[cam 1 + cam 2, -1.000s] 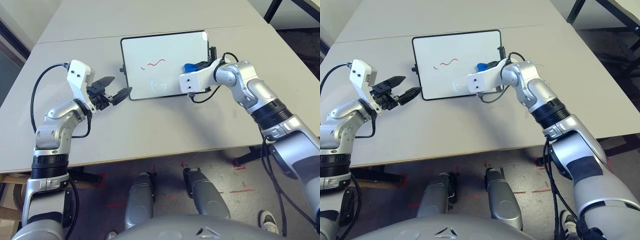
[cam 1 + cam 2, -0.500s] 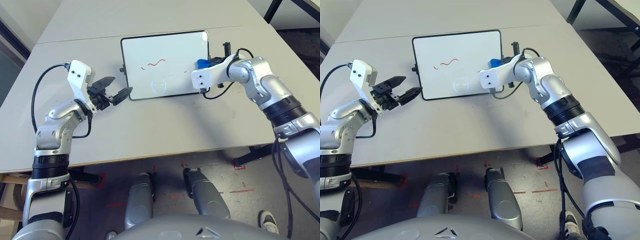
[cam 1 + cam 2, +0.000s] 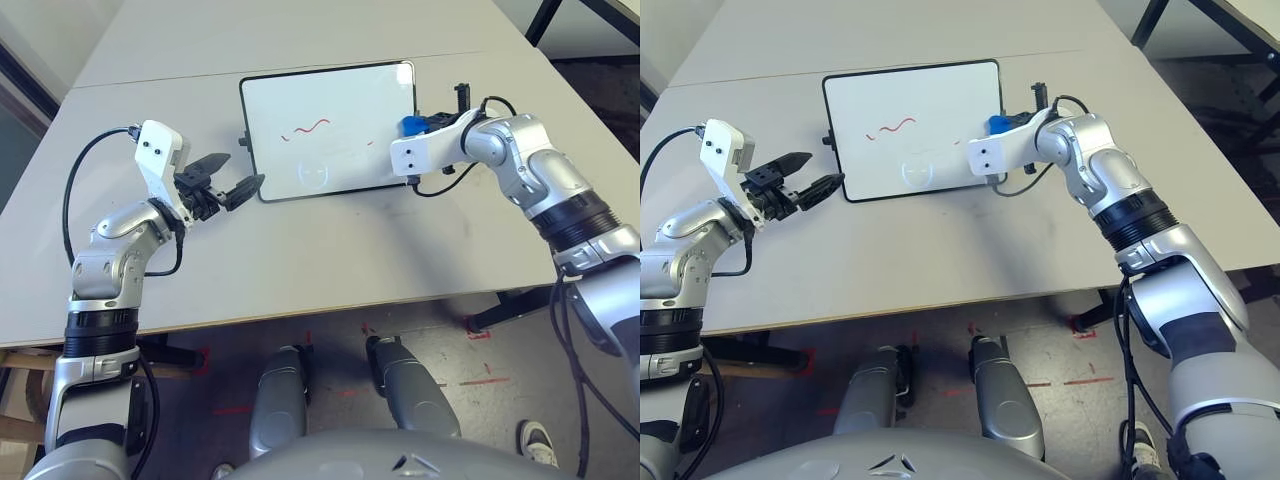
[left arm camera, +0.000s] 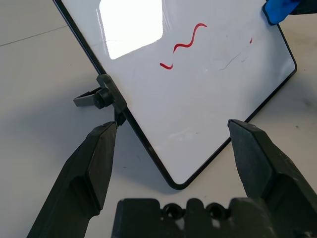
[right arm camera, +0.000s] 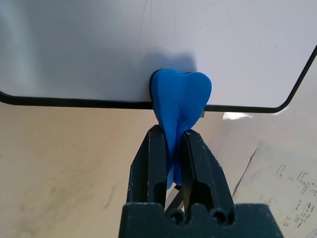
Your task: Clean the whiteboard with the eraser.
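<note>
Over the whiteboard's [image 3: 335, 135] edge, the right pincer [image 5: 174, 131] grips the blue eraser [image 5: 179, 99]; left pincer [image 4: 173, 129] wide.

Looks like a robotics lab or workshop: bare grey table [image 3: 300, 250], whiteboard [image 3: 330, 130] on top, red tape marks [image 3: 480, 333] on dark flr, black metal frame [image 3: 600, 15] nr back, trailing cables [image 3: 570, 360]. Exact rm type unclear.

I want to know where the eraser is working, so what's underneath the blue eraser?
The whiteboard's black-framed edge runs under the eraser; any marks directly beneath are hidden.
</note>
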